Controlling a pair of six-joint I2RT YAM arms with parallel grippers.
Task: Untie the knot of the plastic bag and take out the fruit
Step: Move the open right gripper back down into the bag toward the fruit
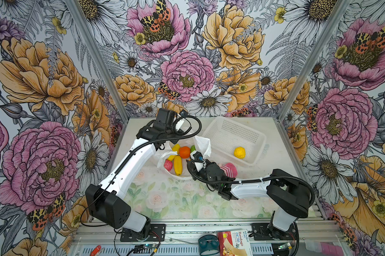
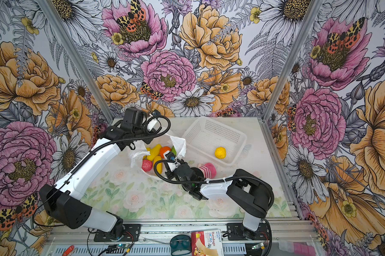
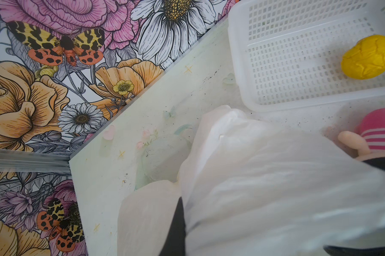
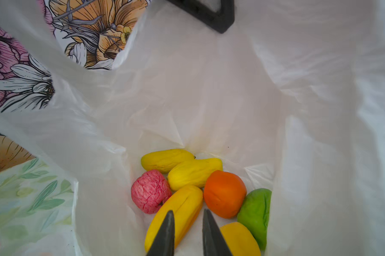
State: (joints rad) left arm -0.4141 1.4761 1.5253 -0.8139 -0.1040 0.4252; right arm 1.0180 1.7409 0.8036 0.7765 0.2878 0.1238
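Observation:
The plastic bag (image 1: 203, 144) (image 4: 209, 88) lies with its mouth gaping, and no knot is in view. My left gripper is shut on the bag's rim and holds it up. One dark finger (image 3: 178, 221) shows among the plastic, the rest is hidden. Inside lie several fruit: a long yellow one (image 4: 187, 199), an orange one (image 4: 224, 194), a green one (image 4: 255, 210) and a pink-red one (image 4: 150, 191). My right gripper (image 4: 188, 211) reaches into the bag, its jaws a narrow gap apart over the long yellow fruit. They do not touch it.
A white perforated basket (image 1: 229, 135) (image 2: 209, 135) stands at the back right with one yellow fruit (image 1: 239, 153) (image 3: 367, 57) in it. A pink-striped doll (image 1: 230, 169) (image 3: 377, 133) lies between basket and right wrist. Flowered walls enclose the table on three sides.

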